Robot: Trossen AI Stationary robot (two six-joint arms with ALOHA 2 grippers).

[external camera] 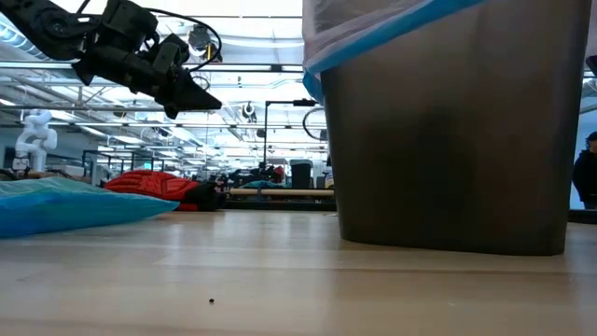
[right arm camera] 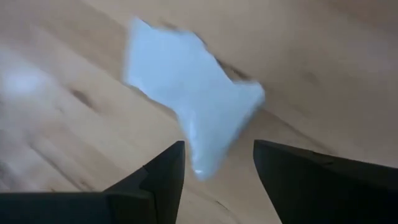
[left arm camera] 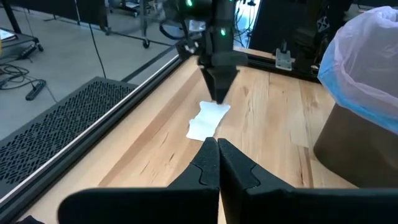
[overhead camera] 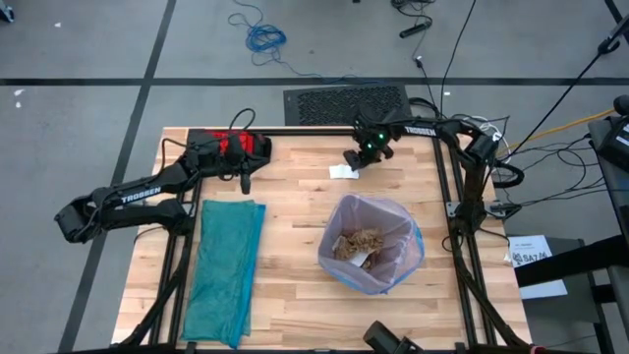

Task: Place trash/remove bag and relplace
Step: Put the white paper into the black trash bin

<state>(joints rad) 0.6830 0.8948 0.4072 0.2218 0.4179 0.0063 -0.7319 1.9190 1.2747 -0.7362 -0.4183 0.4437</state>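
the lined bin (overhead camera: pixel 373 285), brown trash (overhead camera: pixel 359 243) inside its bag (overhead camera: pixel 405 258), stands well apart in front of the right gripper (overhead camera: pixel 352 162). that gripper hovers with jaws parted just above a white paper scrap (right arm camera: pixel 193 106), whose tapered end points between the fingers (right arm camera: pixel 158 174). the left gripper (overhead camera: pixel 243 183), jaws shut, waits farther off; nothing blocks the descent.

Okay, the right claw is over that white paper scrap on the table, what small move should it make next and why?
Probably lower and close: the right claw hangs open, straddling the flat white paper scrap, which lies loose on the wooden table.
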